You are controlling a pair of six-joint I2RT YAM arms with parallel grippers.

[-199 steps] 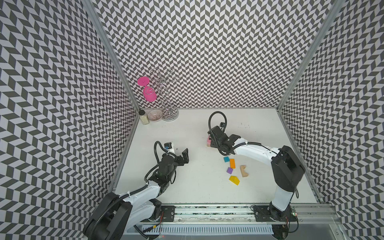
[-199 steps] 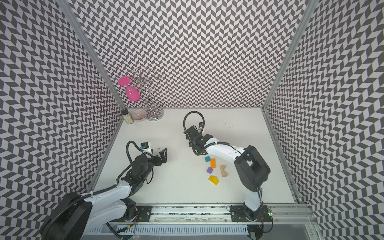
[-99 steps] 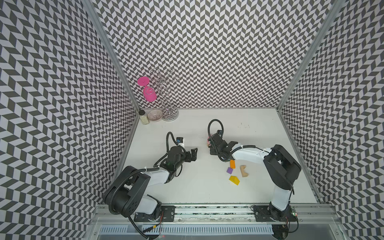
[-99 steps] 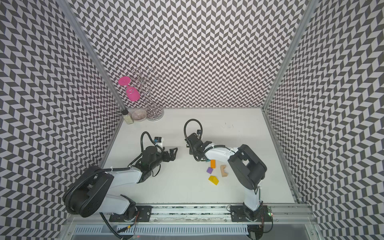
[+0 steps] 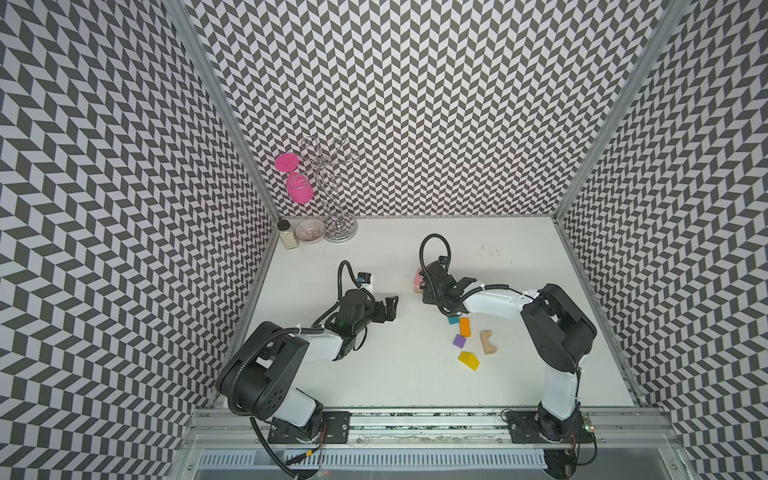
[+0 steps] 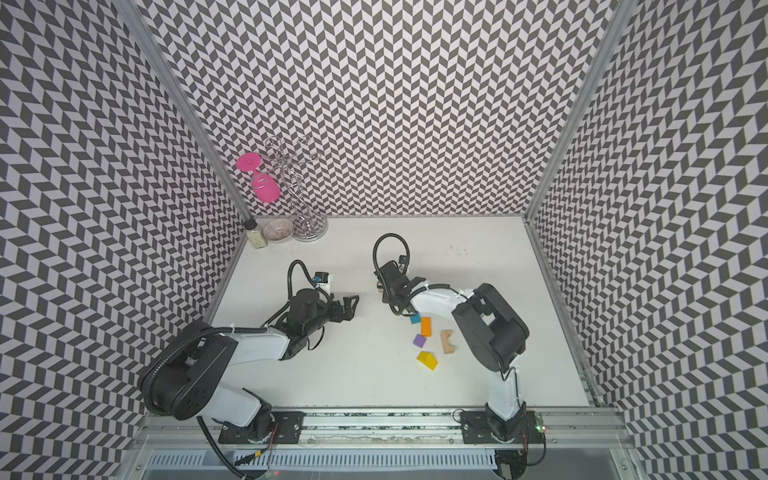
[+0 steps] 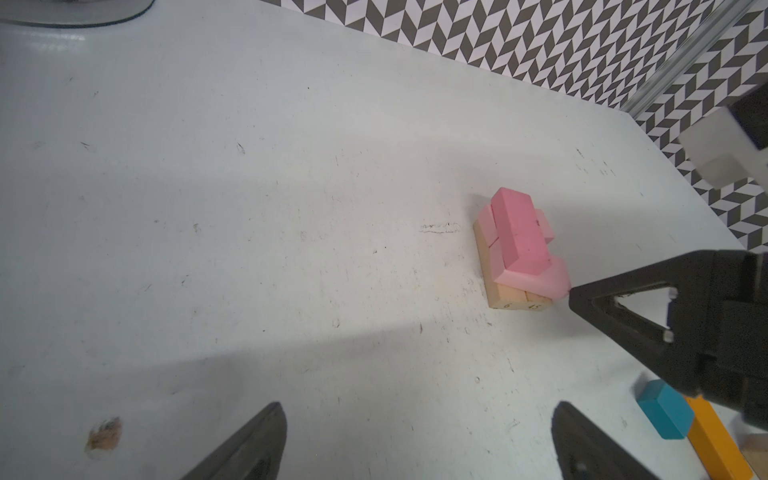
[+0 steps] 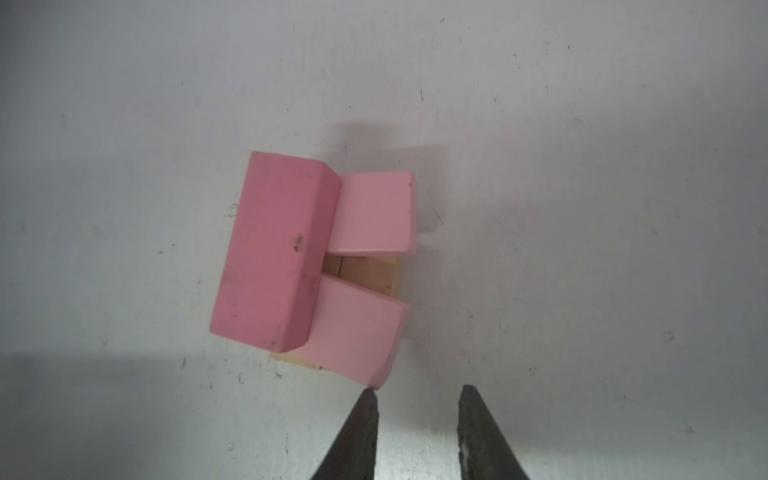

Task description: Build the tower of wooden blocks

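Since the earlier frames the left arm has been extended rightward over the table (image 5: 374, 374), so that the left pincer (image 5: 390, 305) is now brought close to the left side of the tower (image 5: 417, 280) without touching it. Its jaws are spread wide and nothing is held, as is confirmed in the left wrist view. Over the same interval the right arm has been folded in and the right pincer (image 8: 419, 392) narrowed to a slim gap. Nothing lies between its jaws, and one fingertip (image 8: 365, 419) is set against a corner of the pale pink slab (image 8: 357, 332).

At mid-table, toward the far side, the tower is made up of tan bars (image 8: 365, 274), that slab and a second pale slab (image 8: 374, 212) laid across them, and a darker pink block (image 8: 270, 249) on top. The touched slab is seen skewed and overhanging the tan base, so the contact is judged to be a straightening nudge rather than a pick.

On the near right of the tower, the teal cube (image 6: 414, 318), orange slab (image 6: 425, 326), purple cube (image 6: 419, 341), tan arch (image 6: 447, 342) and yellow roof piece (image 6: 427, 360) are left loose on the table. Roughly half the build is judged outstanding, and squaring the skewed slab is advisable before more weight is added.
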